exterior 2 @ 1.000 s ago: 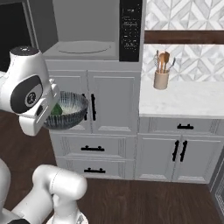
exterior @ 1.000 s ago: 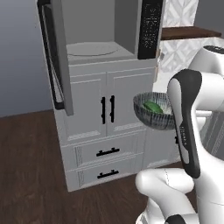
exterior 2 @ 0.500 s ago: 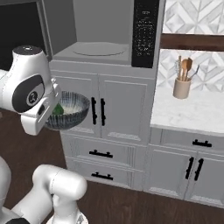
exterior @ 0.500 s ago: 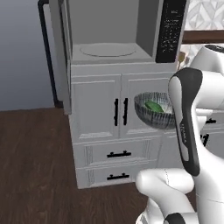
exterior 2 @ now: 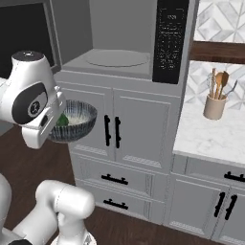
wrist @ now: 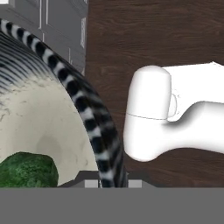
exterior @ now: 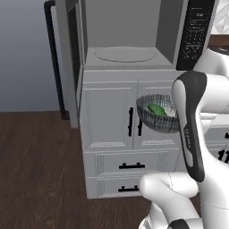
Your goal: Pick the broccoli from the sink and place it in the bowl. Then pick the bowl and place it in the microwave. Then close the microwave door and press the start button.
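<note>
At the far left of the left base view, the microwave door (exterior: 67, 62), a grey-framed panel with a long black vertical bar handle, stands swung open, edge-on to the camera and to the left of the large grey built-in microwave (exterior: 129, 38). The microwave's pale interior is open, with its round turntable (exterior: 124, 54) lying bare on the floor of the cavity; in the right base view the same disc (exterior 2: 116, 58) sits left of the black speckled control panel (exterior 2: 170, 40).

Below and in front of the microwave, before the grey cabinet doors with black bar pulls (exterior: 134, 121), the wide round bowl (exterior: 157, 115), striped dark blue-grey outside and pale speckled inside, hangs in the air at the end of the white arm. The small green lumpy broccoli (exterior: 156, 109) lies inside it, resting on the bowl's inner floor. In the right base view the bowl (exterior 2: 75, 119) juts out to the right of the arm's hand, lower than the microwave's opening and left of the cabinet pulls.

The hand view looks along the bowl's striped rim (wrist: 89, 118), which runs down to the jaws at the bottom edge. They hold the bowl by that rim, closed onto it, with the broccoli (wrist: 27, 170) just inside.

Far right of the microwave, a beige utensil holder (exterior 2: 214, 106) with wooden spoons stands on the pale marble bench (exterior 2: 210, 136).
</note>
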### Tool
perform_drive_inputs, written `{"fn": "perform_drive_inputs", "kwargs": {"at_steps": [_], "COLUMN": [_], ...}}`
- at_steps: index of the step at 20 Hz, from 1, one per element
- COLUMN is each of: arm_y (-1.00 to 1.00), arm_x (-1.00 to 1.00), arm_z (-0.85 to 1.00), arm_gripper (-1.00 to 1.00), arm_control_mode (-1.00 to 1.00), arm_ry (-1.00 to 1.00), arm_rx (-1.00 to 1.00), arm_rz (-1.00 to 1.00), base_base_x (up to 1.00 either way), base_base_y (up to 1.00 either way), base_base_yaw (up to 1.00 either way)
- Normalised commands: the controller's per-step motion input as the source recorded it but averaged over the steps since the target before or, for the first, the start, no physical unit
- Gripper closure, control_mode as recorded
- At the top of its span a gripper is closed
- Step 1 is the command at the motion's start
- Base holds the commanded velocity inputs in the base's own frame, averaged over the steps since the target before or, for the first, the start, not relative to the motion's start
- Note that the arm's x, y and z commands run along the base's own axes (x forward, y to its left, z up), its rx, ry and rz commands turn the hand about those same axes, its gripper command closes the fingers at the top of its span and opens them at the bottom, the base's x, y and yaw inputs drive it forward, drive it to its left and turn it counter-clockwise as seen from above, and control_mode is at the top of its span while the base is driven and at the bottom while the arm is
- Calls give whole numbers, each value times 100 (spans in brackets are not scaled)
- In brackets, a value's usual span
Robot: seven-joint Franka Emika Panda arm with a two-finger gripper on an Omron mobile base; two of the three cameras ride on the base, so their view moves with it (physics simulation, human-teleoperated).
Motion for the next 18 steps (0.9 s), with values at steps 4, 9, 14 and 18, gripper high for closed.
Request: {"fn": "perform_drive_inputs", "kwargs": {"at_steps": [4, 9, 14, 18], "arm_y": [0, 0, 0, 0], "arm_x": [0, 0, 0, 0], "arm_z": [0, 0, 0, 0], "arm_gripper": [100, 100, 100, 100], "arm_control_mode": [100, 100, 100, 100], "arm_ry": [0, 0, 0, 0], "arm_rx": [0, 0, 0, 0], "arm_rz": [0, 0, 0, 0], "base_base_x": [15, 76, 67, 37], "base_base_y": [0, 0, 4, 24], "base_base_yaw": [0, -10, -14, -11]}}
